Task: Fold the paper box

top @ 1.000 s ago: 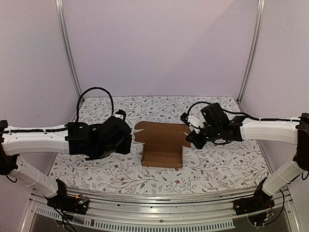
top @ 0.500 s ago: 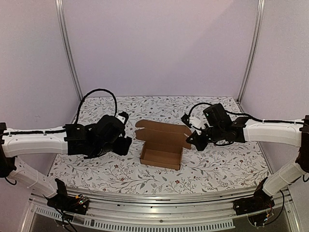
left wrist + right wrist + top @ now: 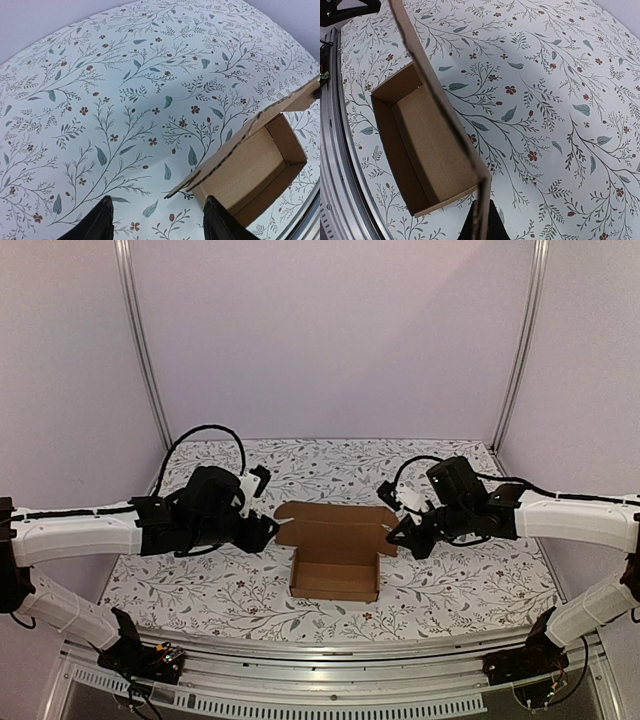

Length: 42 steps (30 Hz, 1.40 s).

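The paper box (image 3: 335, 565) is brown cardboard, an open tray on the floral table with its lid standing up behind it. My right gripper (image 3: 397, 530) is shut on the side flap at the lid's right end; in the right wrist view the flap edge (image 3: 482, 210) runs down between the black fingertips (image 3: 494, 227), with the tray (image 3: 425, 150) to the left. My left gripper (image 3: 268, 528) hovers open just left of the lid's left flap; in the left wrist view its fingertips (image 3: 102, 220) straddle bare table, and the flap's tip (image 3: 200, 175) lies between them, untouched.
The table (image 3: 450, 585) wears a white cloth with a leaf-and-flower print. A metal rail (image 3: 320, 655) runs along the near edge, and two upright posts (image 3: 140, 340) stand at the back corners. Cables loop over both wrists.
The box has slid slightly toward the near edge and its lid has turned more upright. My left gripper has shifted slightly to the right. My right gripper has closed on the flap.
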Motion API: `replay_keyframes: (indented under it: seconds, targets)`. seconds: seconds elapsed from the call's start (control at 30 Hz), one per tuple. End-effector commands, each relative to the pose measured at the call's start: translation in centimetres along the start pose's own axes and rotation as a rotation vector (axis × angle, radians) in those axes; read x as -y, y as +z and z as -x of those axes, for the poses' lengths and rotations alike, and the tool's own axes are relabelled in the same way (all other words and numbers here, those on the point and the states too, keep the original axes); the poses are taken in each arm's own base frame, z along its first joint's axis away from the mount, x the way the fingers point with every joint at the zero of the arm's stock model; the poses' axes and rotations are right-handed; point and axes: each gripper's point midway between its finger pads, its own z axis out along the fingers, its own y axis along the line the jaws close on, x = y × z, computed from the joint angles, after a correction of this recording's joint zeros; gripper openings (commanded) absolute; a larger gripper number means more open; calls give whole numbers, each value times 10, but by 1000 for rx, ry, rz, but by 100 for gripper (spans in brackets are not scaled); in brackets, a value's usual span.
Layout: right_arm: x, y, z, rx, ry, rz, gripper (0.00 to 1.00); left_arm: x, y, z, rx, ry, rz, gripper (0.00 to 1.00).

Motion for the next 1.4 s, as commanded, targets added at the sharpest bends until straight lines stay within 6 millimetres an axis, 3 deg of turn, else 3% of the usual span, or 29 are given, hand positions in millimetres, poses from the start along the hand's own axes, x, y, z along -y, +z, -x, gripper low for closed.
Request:
replay_keyframes:
  seconds: [0.0, 0.17, 0.47, 1.0, 1.37]
  targets:
    - [-10, -5, -2, 4, -19, 28, 0, 9, 6, 1, 12, 34, -103, 58]
    - [-12, -6, 0, 10, -23, 33, 0, 21, 9, -5, 3, 30, -197, 50]
    - [-20, -10, 3, 23, -30, 64, 0, 17, 22, -20, -20, 11, -211, 38]
    - [-24, -14, 3, 16, -40, 73, 0, 26, -6, -7, 87, 8, -308, 26]
    - [-25, -17, 9, 26, -38, 70, 0, 34, 0, -16, 58, 3, -348, 10]
